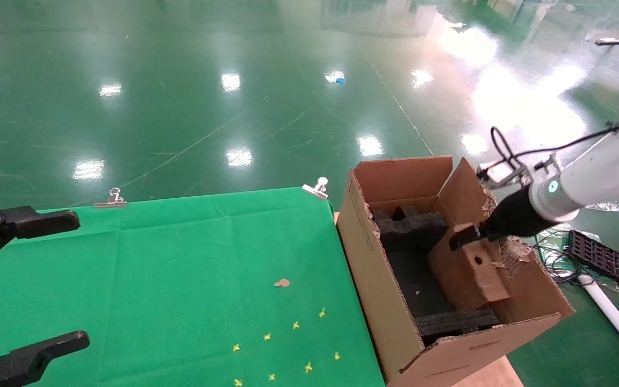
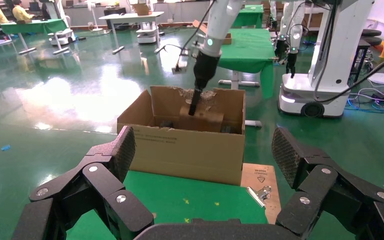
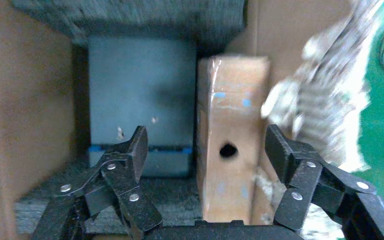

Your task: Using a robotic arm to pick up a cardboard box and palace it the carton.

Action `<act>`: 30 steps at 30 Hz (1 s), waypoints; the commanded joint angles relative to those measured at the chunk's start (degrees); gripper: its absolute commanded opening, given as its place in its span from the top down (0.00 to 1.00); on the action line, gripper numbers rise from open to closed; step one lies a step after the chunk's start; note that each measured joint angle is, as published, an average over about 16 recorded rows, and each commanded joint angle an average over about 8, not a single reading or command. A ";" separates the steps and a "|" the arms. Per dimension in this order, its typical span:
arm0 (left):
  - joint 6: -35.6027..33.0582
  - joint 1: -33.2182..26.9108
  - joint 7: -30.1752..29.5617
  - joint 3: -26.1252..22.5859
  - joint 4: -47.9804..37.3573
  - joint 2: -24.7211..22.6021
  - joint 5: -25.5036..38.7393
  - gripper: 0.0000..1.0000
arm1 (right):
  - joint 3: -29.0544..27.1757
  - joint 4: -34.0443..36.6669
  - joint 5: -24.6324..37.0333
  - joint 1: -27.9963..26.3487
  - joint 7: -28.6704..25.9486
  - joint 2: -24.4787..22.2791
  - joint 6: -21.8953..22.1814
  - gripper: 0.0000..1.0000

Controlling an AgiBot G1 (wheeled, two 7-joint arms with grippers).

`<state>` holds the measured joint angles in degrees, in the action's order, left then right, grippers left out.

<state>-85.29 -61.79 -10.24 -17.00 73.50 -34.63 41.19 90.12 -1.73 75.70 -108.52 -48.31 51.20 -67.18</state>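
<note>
The carton (image 1: 379, 301) stands open at the right edge of the green table, lined with black foam blocks (image 1: 411, 226). The slim cardboard box (image 1: 470, 274) stands on edge inside it against the torn right flap, with its hole facing up. The white robotic arm (image 1: 605, 172) reaches in from the right. My right gripper (image 1: 468, 236) is open at the box's top; in the right wrist view the box (image 3: 232, 150) sits between the spread fingers (image 3: 137, 145) with gaps on both sides. My left gripper (image 1: 73, 278) is open and empty over the table's left side.
The green cloth (image 1: 191, 269) carries yellow cross marks (image 1: 294, 325) and a brown scrap (image 1: 282, 282). Metal clips (image 1: 317, 188) hold its far edge. A wooden board (image 1: 487, 376) lies under the carton. A black tray (image 1: 605, 258) and cables lie on the floor to the right.
</note>
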 commanded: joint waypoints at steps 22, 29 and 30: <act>0.04 -0.01 0.05 -0.06 -0.04 0.03 -0.04 0.00 | -11.15 -11.12 -11.16 -9.84 14.02 -10.09 1.44 0.00; 0.03 -0.03 0.07 -0.09 -0.07 0.03 -0.05 0.00 | -18.68 -18.38 -13.87 -3.05 16.83 -10.82 -0.95 0.00; 0.03 -0.03 0.07 -0.09 -0.07 0.03 -0.05 0.00 | -19.75 -19.42 -14.26 -2.08 17.23 -10.93 -1.29 0.00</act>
<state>-85.27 -61.82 -10.17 -17.09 73.43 -34.60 41.14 70.34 -21.18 61.44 -110.57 -31.06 40.27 -68.48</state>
